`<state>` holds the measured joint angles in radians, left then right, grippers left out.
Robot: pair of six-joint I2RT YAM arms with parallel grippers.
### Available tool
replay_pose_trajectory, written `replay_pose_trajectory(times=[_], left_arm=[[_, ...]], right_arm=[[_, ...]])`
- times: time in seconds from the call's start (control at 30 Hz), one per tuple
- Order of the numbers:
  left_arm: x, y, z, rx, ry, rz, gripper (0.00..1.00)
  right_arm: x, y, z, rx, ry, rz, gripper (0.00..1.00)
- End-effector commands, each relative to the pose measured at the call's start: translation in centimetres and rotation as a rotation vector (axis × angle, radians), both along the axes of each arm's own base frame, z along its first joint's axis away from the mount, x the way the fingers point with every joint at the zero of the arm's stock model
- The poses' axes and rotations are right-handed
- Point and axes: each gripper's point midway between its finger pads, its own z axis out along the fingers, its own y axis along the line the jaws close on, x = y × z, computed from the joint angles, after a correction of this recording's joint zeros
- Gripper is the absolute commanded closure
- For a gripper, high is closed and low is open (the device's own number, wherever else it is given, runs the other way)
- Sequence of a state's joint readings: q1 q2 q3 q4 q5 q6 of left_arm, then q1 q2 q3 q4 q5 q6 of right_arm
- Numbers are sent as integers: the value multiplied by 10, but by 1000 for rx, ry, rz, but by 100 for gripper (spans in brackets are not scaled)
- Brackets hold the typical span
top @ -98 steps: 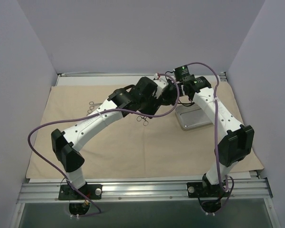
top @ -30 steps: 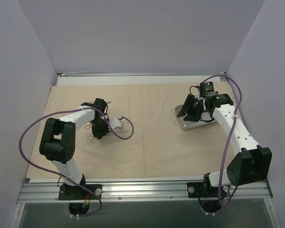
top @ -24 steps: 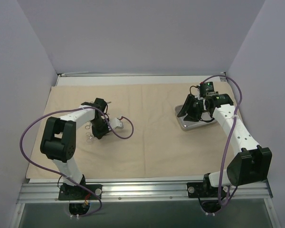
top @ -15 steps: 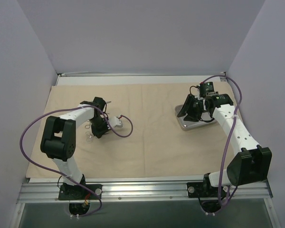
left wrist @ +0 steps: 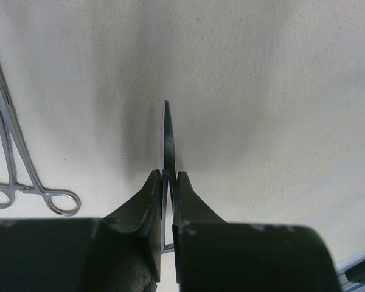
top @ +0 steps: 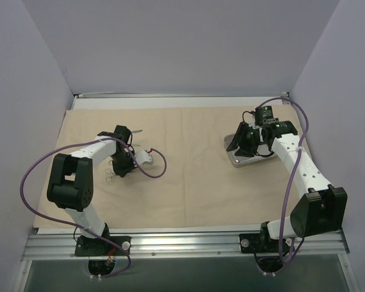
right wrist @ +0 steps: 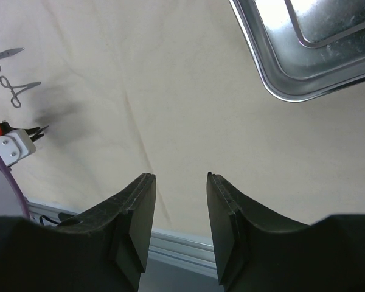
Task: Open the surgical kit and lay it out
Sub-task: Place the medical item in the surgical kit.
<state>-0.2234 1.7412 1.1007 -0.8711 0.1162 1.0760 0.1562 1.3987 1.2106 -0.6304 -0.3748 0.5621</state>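
Note:
The beige cloth wrap (top: 188,182) lies spread flat over the table. In the left wrist view my left gripper (left wrist: 168,175) is shut on a thin instrument (left wrist: 166,137), seen edge-on and pointing away just above the cloth. In the top view the left gripper (top: 123,167) is at the cloth's left part. A silver ring-handled instrument (left wrist: 12,159) lies flat to its left, and two show small in the right wrist view (right wrist: 15,90). My right gripper (right wrist: 179,176) is open and empty, hovering by the left end of the steel tray (top: 255,159).
The tray's rim (right wrist: 280,91) fills the upper right of the right wrist view. Purple cables loop from both arms, one (top: 155,167) trailing low beside the left gripper. Grey walls close in three sides; a metal rail (top: 182,240) runs along the near edge.
The left arm has swung far to the left and shut on the instrument. The right arm has moved to the right and down, jaws opened.

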Motion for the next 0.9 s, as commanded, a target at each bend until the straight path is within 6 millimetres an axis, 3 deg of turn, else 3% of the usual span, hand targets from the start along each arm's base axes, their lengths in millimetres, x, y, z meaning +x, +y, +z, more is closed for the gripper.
replay_pose_trajectory(times=[0.0,0.43,0.87], left_arm=[[4,-1,10,-18,-39,-21,98],[5,-11,-8,-22,2,-41,96],[8,-9,-16,-7,3,-31,87]], right_arm=[[1,1,0,5,-6,17,61],[-1,-1,-2,4,3,6,61],[-1,-1,-2,12,7,1,61]])
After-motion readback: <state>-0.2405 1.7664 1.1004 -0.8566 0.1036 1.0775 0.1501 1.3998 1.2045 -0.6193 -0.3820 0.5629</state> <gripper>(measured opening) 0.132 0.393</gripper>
